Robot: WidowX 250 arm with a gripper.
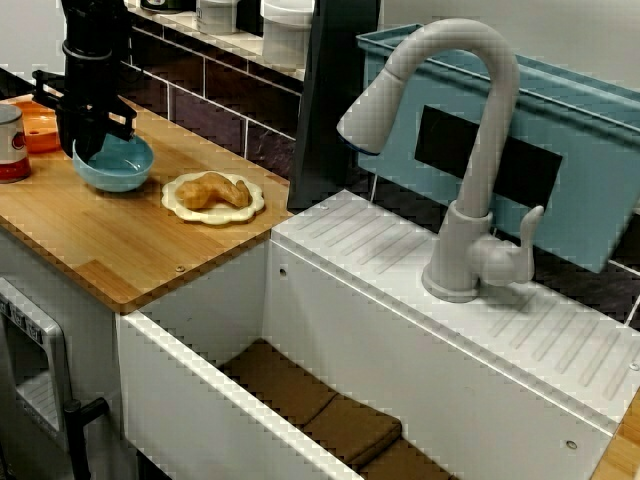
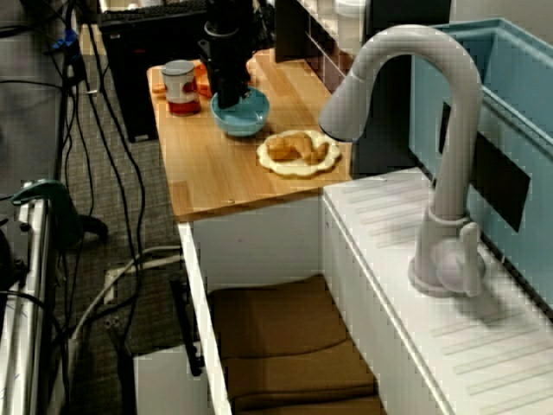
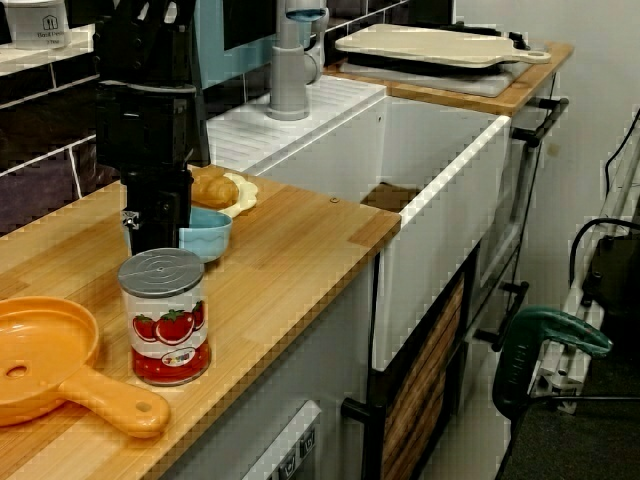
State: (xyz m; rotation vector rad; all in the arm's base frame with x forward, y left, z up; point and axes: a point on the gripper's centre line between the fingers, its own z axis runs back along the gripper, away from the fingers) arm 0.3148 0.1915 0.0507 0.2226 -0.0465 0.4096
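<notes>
Claw: tips inside blue bowl, opening cannot be told
Bowl: directly beneath claw
Pastry plate: just beside, past bowl

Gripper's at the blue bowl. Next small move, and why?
I'd probably close on the rim: the gripper sits low at the edge of the blue bowl, which rests flat on the counter, and I can't tell whether it's shut.

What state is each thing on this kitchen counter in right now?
blue bowl, upright on the counter
gripper, down at the blue bowl, open or shut unclear
pastry, lying on the plate
tomato can, upright, lid closed
orange pan, upright, empty
faucet, no water running
</notes>
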